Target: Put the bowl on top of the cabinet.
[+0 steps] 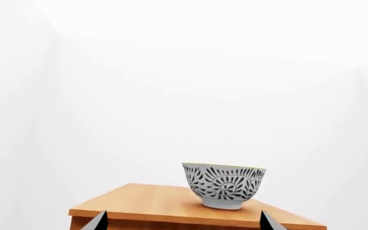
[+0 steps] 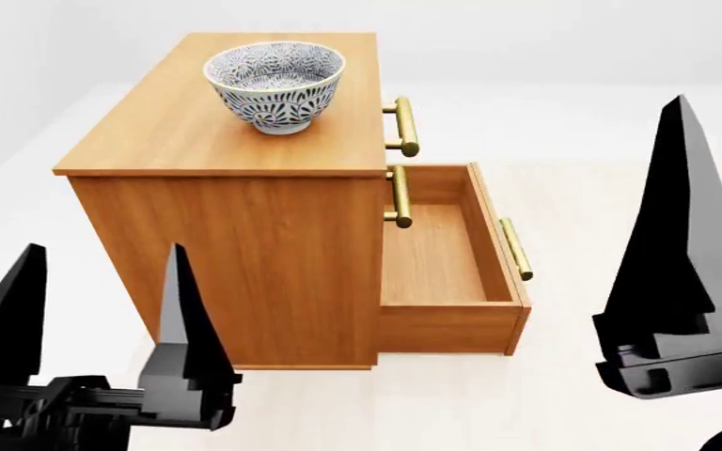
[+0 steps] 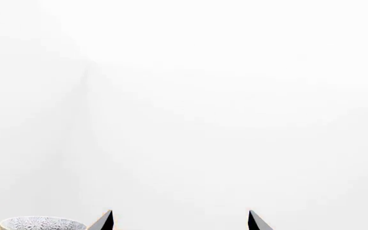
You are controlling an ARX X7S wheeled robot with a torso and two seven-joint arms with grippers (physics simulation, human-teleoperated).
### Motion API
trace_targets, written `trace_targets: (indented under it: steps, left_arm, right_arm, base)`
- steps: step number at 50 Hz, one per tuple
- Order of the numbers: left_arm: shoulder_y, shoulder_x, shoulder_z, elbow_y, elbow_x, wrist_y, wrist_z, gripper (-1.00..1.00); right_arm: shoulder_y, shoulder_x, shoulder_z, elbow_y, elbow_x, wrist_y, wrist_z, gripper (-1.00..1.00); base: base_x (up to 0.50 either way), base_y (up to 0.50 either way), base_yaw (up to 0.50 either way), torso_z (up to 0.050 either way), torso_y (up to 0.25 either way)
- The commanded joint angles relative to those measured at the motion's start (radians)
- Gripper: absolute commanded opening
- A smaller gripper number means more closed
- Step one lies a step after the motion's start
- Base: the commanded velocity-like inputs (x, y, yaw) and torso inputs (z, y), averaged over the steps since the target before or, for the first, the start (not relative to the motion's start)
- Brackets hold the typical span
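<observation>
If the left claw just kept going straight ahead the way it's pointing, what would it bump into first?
Probably the bowl. In the wrist view the left gripper, fingers spread, faces the bowl standing on the cabinet. The tips sit near the top's height, so the cabinet edge might come first.

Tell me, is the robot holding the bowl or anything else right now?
No, nothing is held. The bowl sits by itself on top of the cabinet. The left gripper and the right gripper are both open and empty.

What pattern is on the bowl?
The bowl is white with dark blue-grey leaves; the left wrist view shows it best.
</observation>
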Motion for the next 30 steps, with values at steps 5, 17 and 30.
trace_targets:
  steps: [5, 17, 30]
  left_arm:
    - [-0.005, -0.003, 0.002, 0.000, 0.005, 0.006, -0.004, 1.00]
    - [-0.005, -0.017, -0.003, 0.052, 0.001, -0.024, -0.027, 1.00]
    - [-0.029, -0.114, 0.040, 0.099, -0.012, -0.004, -0.136, 1.00]
  right_arm:
    - [0.014, 0.024, 0.164, 0.000, 0.142, 0.020, 0.007, 1.00]
    - [0.028, 0.052, 0.239, 0.000, 0.210, 0.020, 0.007, 1.00]
    - [0.054, 0.087, 0.321, 0.000, 0.297, 0.020, 0.007, 1.00]
  base:
    - [0.00, 0.00, 0.00, 0.000, 0.000]
    - [0.00, 0.00, 0.00, 0.000, 0.000]
    - [0.00, 0.00, 0.00, 0.000, 0.000]
